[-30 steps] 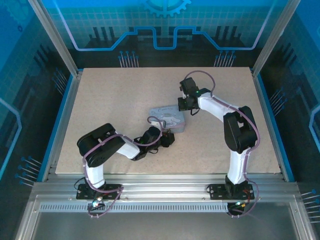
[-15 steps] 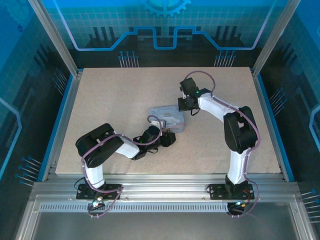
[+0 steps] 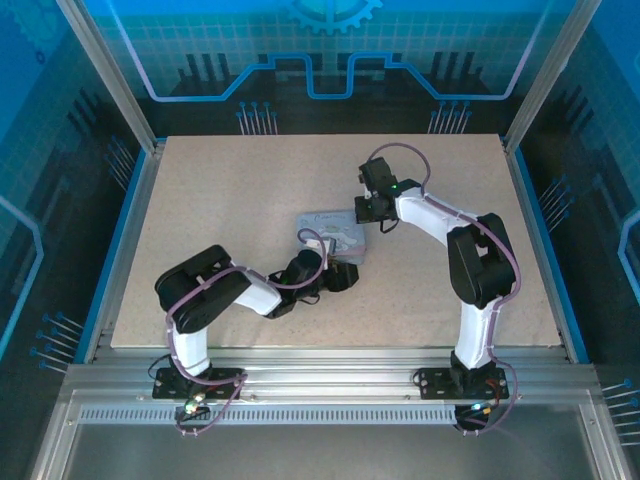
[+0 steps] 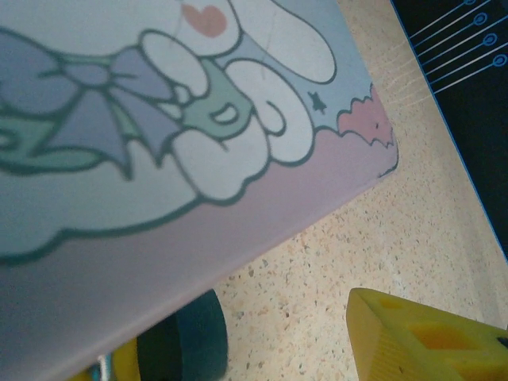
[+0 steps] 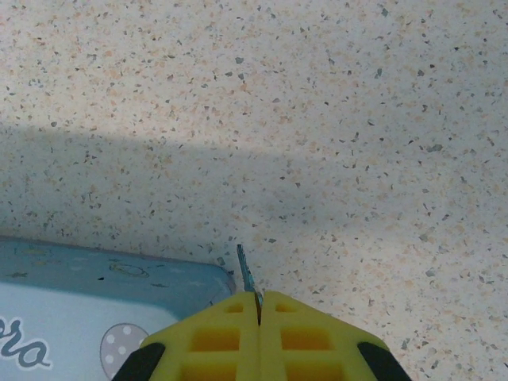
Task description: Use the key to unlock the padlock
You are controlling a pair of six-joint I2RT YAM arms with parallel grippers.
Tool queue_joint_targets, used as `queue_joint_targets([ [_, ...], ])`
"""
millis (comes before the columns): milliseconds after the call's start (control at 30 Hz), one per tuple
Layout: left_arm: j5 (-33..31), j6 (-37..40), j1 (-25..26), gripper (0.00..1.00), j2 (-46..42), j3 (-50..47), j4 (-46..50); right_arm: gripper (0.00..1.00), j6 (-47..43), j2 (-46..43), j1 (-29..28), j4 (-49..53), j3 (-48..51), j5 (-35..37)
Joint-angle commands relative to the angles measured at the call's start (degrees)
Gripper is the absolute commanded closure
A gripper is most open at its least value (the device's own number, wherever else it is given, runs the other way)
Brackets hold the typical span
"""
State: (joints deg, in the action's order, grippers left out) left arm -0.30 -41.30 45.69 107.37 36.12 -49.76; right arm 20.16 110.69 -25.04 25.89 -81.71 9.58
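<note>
My right gripper [image 5: 259, 305] is shut on the key [image 5: 246, 276], whose thin dark blade sticks out past the yellow fingertips. It hovers over the speckled table just off a corner of the pale blue tin [image 5: 95, 290]. In the top view it is the right gripper [image 3: 368, 212] at the tin's [image 3: 333, 236] far right corner. My left gripper [image 4: 286, 341] stands open at the tin's [image 4: 159, 159] near edge, with bare table between its jaws. A dark teal rounded thing [image 4: 186, 337] lies by the left finger under the tin's edge. I cannot tell whether it is the padlock.
The tin with its cartoon figure lies at the table's [image 3: 230, 200] middle, between the two grippers. Blue-lit enclosure walls and metal posts [image 3: 115, 80] ring the table. Open tabletop stretches to the left, right and back.
The left gripper's head has shifted a little to the right along the tin's near edge. The right arm has stayed in place.
</note>
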Motion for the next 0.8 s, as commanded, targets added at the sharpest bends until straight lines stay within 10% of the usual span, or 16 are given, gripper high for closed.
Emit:
queue_joint_targets([
  [0, 1.35, -1.59, -0.14, 0.38, 3.59, 0.84, 2.63, 1.00, 0.74, -0.96, -1.11, 1.31, 1.12, -1.83],
  [767, -2.42, -2.83, -0.91, 0.54, -1.81, -7.17, 3.45, 1.00, 1.28, -1.01, -1.41, 0.46, 2.00, -1.68],
])
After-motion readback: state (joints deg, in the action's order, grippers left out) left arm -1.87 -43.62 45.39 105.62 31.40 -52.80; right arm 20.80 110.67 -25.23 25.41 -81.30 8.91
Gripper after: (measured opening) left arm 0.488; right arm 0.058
